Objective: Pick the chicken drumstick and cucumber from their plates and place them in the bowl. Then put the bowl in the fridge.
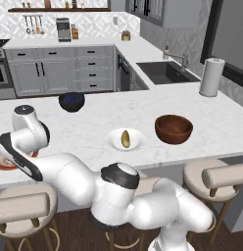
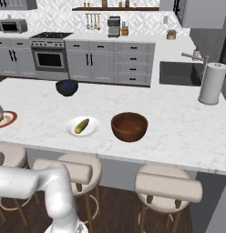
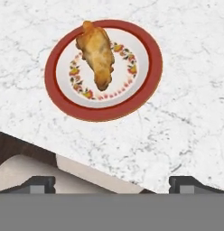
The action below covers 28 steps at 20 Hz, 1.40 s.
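Note:
In the hand view the golden-brown chicken drumstick [image 3: 96, 52] lies on the red-rimmed plate [image 3: 147, 85], near the marble counter's front edge. My gripper [image 3: 112, 185] hovers above that edge, open and empty, with the plate ahead of its fingertips [image 3: 39, 184] and apart from them. Toward the middle of the counter, the yellowish-green cucumber [image 1: 125, 138] rests on the white plate [image 1: 113, 143]. Just right of it stands the reddish-brown bowl [image 1: 173, 128], which holds nothing. The red-rimmed plate [image 2: 8, 119] also sits at the counter's far left. The fridge is out of view.
A small dark blue bowl [image 1: 71, 101] stands at the counter's far side. A paper towel roll [image 1: 211, 77] stands at the right, beside the sink [image 1: 165, 72]. Padded stools [image 2: 167, 186] line the counter's near edge below my arm.

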### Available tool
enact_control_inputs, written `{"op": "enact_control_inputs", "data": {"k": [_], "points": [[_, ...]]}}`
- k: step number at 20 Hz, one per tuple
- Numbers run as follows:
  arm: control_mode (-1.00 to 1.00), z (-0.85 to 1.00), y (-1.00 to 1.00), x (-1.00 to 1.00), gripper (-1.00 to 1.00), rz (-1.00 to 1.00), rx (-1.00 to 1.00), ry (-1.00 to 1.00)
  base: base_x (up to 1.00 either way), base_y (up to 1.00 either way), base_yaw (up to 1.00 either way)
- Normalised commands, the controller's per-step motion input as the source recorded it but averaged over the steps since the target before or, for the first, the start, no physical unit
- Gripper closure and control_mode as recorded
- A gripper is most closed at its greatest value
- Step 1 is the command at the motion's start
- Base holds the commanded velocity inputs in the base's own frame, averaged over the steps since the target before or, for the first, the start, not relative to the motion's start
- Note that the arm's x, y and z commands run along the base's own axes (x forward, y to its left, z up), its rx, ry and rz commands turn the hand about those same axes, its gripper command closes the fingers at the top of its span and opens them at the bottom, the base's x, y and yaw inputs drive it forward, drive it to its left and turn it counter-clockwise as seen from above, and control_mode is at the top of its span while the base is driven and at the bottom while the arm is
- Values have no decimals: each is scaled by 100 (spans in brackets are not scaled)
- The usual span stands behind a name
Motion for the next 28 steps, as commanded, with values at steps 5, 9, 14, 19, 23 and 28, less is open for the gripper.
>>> {"op": "enact_control_inputs", "data": {"k": [5,9,14,19,23,28], "points": [[-100,-40,0,29,-100,0,-3,0,0,0,0],[-100,-16,18,31,-100,0,0,0,0,0,0],[-100,-6,38,47,-100,0,-4,1,0,0,0],[-100,-19,19,42,-100,0,-4,1,0,0,0],[-100,-4,4,-13,-100,1,0,0,0,0,0],[-100,-11,-91,-35,-100,6,1,0,0,0,0]]}}
